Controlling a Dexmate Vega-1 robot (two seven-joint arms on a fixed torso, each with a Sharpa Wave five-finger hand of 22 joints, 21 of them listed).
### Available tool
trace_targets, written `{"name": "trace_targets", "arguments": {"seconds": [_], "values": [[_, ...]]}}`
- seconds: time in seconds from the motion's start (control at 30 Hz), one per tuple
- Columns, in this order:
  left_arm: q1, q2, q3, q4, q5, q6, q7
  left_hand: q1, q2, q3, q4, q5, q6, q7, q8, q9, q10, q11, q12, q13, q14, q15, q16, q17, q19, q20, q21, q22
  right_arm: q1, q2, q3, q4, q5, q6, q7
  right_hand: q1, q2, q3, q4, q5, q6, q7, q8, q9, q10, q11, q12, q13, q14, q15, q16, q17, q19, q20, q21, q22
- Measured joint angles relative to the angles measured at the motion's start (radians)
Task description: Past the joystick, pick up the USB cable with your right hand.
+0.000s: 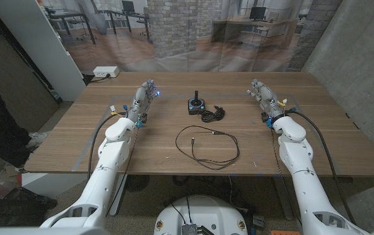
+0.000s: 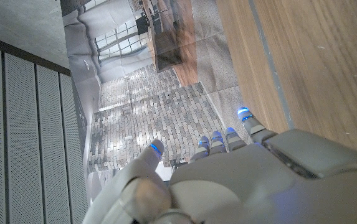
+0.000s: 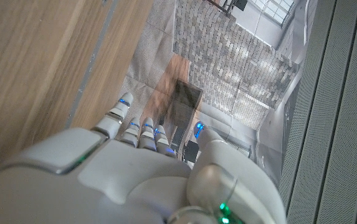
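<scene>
Nothing picked up so far. Whole job left to do, going by how things lie.

Right hand [image 1: 263, 95] up at about 2 o'clock on the desk [image 1: 330, 143], fingers straight and apart, holding nothing. Same in the right wrist view: right hand [image 3: 147, 168] with empty fingers out past the desk edge. Left hand [image 1: 146, 96] at about 10 o'clock, fingers out too, also empty.

Joystick [image 1: 194, 103] near the middle of the desk, toward 12 o'clock. Small black bundle of cord [image 1: 213, 115] just beside it at its 4 o'clock, touching or nearly so; hard to tell.

USB cable [image 1: 207, 145] in a big loose loop near the desk middle, toward 6 o'clock from the joystick. Well apart from the right hand, at its 8 o'clock.

Still to do: reach over, close on the cable, lift.
</scene>
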Motion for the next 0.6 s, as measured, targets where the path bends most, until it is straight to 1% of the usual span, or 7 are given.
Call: {"name": "trace_targets", "arguments": {"seconds": [0.1, 0.13, 0.23, 0.3, 0.43, 0.5, 0.6], "values": [[-0.001, -0.010, -0.010, 0.000, 0.010, 0.003, -0.007, 0.000, 0.000, 0.000, 0.000, 0.000, 0.000, 0.000, 0.000, 0.000, 0.000, 0.000, 0.000, 0.000, 0.000, 0.000, 0.000, 0.000, 0.000, 0.000, 0.000, 0.000, -0.003, 0.004, 0.005, -0.008, -0.016, 0.008, 0.000, 0.012, 0.001, 0.007, -0.010, -0.006, 0.007, 0.000, 0.000, 0.000, 0.000, 0.000, 0.000, 0.000, 0.008, 0.000, 0.000, 0.000, 0.009, -0.002, 0.000, 0.000], [-0.002, -0.015, -0.015, 0.001, 0.016, 0.004, -0.011, 0.000, 0.000, 0.000, 0.000, 0.000, 0.000, 0.000, 0.000, 0.000, 0.000, 0.000, 0.000, 0.000, 0.000, 0.000, 0.000, 0.000, 0.000, 0.000, 0.000, 0.000, -0.004, 0.005, 0.006, -0.009, -0.020, 0.009, 0.000, 0.014, -0.001, 0.009, -0.014, -0.007, 0.010, -0.001, 0.000, 0.000, 0.000, 0.000, 0.000, 0.000, 0.013, -0.002, 0.000, 0.000, 0.012, 0.002, 0.000, 0.000], [-0.004, -0.023, -0.022, 0.001, 0.026, 0.006, -0.017, 0.000, 0.000, 0.000, 0.000, 0.000, 0.001, 0.000, 0.000, 0.000, 0.000, 0.000, 0.000, 0.000, 0.000, 0.000, 0.000, 0.000, 0.000, 0.000, 0.000, 0.000, -0.009, 0.009, 0.011, -0.020, -0.041, 0.019, 0.000, 0.023, 0.000, 0.013, -0.019, -0.010, 0.016, 0.002, 0.008, 0.000, 0.003, 0.001, 0.000, 0.000, 0.016, 0.001, 0.004, 0.000, 0.016, -0.002, 0.000, 0.000], [-0.005, -0.029, -0.028, 0.001, 0.033, 0.007, -0.022, 0.000, 0.000, 0.000, 0.000, 0.000, 0.004, 0.004, 0.000, 0.000, 0.000, 0.000, 0.000, 0.000, 0.000, 0.000, 0.000, 0.000, 0.000, 0.000, 0.000, 0.000, -0.010, 0.011, 0.013, -0.025, -0.048, 0.023, 0.000, 0.023, 0.000, 0.015, -0.021, -0.010, 0.023, 0.002, 0.008, 0.000, 0.009, -0.001, 0.000, 0.000, 0.021, -0.004, 0.005, 0.000, 0.021, 0.004, 0.000, 0.000], [-0.007, -0.038, -0.036, 0.001, 0.044, 0.010, -0.030, 0.000, 0.000, 0.000, 0.000, 0.000, 0.004, 0.004, 0.000, 0.000, 0.000, 0.000, 0.000, 0.000, 0.000, 0.000, 0.000, 0.000, 0.000, 0.000, 0.000, 0.000, -0.015, 0.014, 0.018, -0.040, -0.067, 0.032, -0.003, 0.027, -0.003, 0.015, -0.029, -0.014, 0.029, 0.000, 0.008, 0.000, 0.013, -0.005, 0.000, 0.000, 0.022, -0.003, 0.005, 0.000, 0.025, 0.000, 0.000, 0.000], [-0.007, -0.041, -0.040, 0.001, 0.050, 0.012, -0.034, 0.000, 0.000, 0.000, 0.000, 0.000, 0.004, 0.004, 0.000, 0.000, 0.000, 0.000, 0.004, 0.000, 0.000, 0.000, 0.000, 0.000, 0.000, 0.000, 0.000, 0.000, -0.018, 0.015, 0.020, -0.046, -0.073, 0.034, -0.004, 0.034, 0.003, 0.019, -0.033, -0.014, 0.028, 0.000, 0.008, 0.000, 0.019, -0.002, 0.000, 0.000, 0.027, 0.002, 0.005, 0.000, 0.025, 0.000, 0.000, 0.000], [-0.008, -0.047, -0.045, 0.001, 0.056, 0.014, -0.038, 0.000, 0.000, 0.000, 0.000, 0.000, 0.004, 0.004, 0.000, 0.000, 0.000, 0.000, 0.004, 0.000, 0.000, 0.000, 0.000, 0.000, 0.000, 0.000, 0.000, 0.000, -0.022, 0.016, 0.023, -0.056, -0.086, 0.041, -0.006, 0.039, -0.002, 0.020, -0.033, -0.014, 0.033, 0.005, 0.008, 0.001, 0.020, -0.002, 0.000, 0.000, 0.027, 0.002, 0.005, 0.000, 0.030, 0.005, 0.006, 0.000]]}}
